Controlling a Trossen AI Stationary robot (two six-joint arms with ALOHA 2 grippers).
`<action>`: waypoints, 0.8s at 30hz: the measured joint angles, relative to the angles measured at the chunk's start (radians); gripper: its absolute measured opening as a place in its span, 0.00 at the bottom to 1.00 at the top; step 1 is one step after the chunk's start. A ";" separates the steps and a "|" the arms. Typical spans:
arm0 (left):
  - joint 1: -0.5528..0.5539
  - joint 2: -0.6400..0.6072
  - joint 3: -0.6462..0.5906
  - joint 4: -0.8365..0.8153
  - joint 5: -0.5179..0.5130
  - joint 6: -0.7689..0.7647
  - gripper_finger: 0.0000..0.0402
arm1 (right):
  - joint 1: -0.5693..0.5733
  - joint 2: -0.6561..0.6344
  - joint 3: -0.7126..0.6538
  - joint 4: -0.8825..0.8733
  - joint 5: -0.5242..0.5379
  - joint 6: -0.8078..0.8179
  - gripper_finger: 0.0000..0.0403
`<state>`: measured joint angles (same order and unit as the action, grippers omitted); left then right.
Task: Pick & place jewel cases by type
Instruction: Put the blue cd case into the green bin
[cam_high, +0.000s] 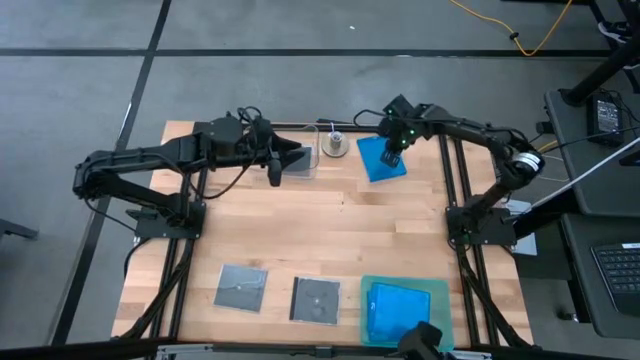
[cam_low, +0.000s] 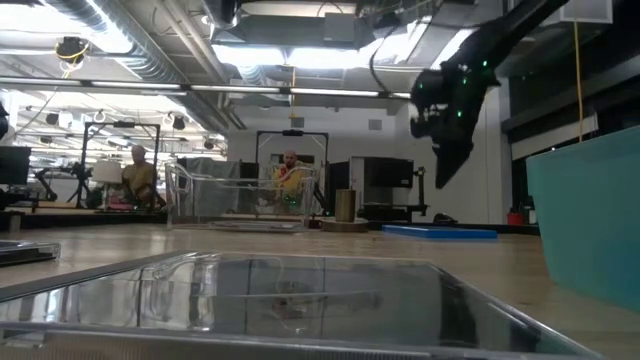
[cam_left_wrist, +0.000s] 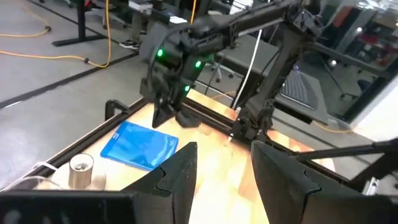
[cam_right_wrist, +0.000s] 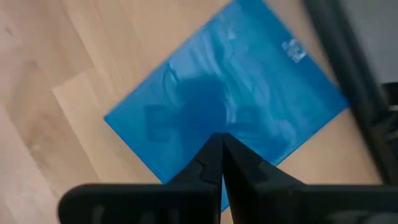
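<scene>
While the right pincer (cam_high: 392, 157) hangs just above a blue jewel case (cam_high: 381, 158) in the upper middle of the high view, its two fingers are pressed together and they hold nothing. The right wrist view shows the same: the closed tips (cam_right_wrist: 219, 155) point down at the blue case (cam_right_wrist: 230, 99), which lies flat and turned at an angle on the wooden bench (cam_high: 330, 240). In the low view this pincer (cam_low: 445, 165) is in the air at the upper right, clearly above the thin blue case (cam_low: 440, 232) on the bench.

The left pincer (cam_high: 275, 168) waits at the upper left part of the bench, beside a clear plastic tub (cam_high: 300, 160). Its fingers (cam_left_wrist: 180, 177) stand apart, and nothing is between them. A small metal cylinder (cam_high: 335, 146) stands between the tub and the blue case.

Along the lower edge of the high view, two grey-black square jewel cases (cam_high: 242, 288) (cam_high: 316, 300) lie side by side, apart from each other. To the right of them is a teal-green tray (cam_high: 440, 295), and inside it lie blue jewel cases (cam_high: 395, 310); how many are stacked there I cannot tell.

In the low view, two people (cam_low: 138, 175) (cam_low: 290, 172) show far behind the bench in the room.
</scene>
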<state>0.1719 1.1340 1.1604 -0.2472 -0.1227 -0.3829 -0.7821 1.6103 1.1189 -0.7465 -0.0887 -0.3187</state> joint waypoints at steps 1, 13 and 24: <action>0.000 0.002 0.000 0.008 -0.004 0.000 0.36 | -0.002 0.018 -0.002 0.002 0.000 -0.002 0.02; 0.007 0.002 0.000 0.079 -0.018 0.026 0.36 | 0.004 0.182 -0.007 0.022 -0.003 -0.005 0.01; 0.008 0.002 0.000 0.079 -0.018 0.083 0.36 | 0.142 0.195 -0.009 -0.036 -0.097 0.078 0.02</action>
<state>0.1795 1.1358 1.1603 -0.1684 -0.1406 -0.3000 -0.6406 1.8057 1.1098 -0.7821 -0.1857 -0.2408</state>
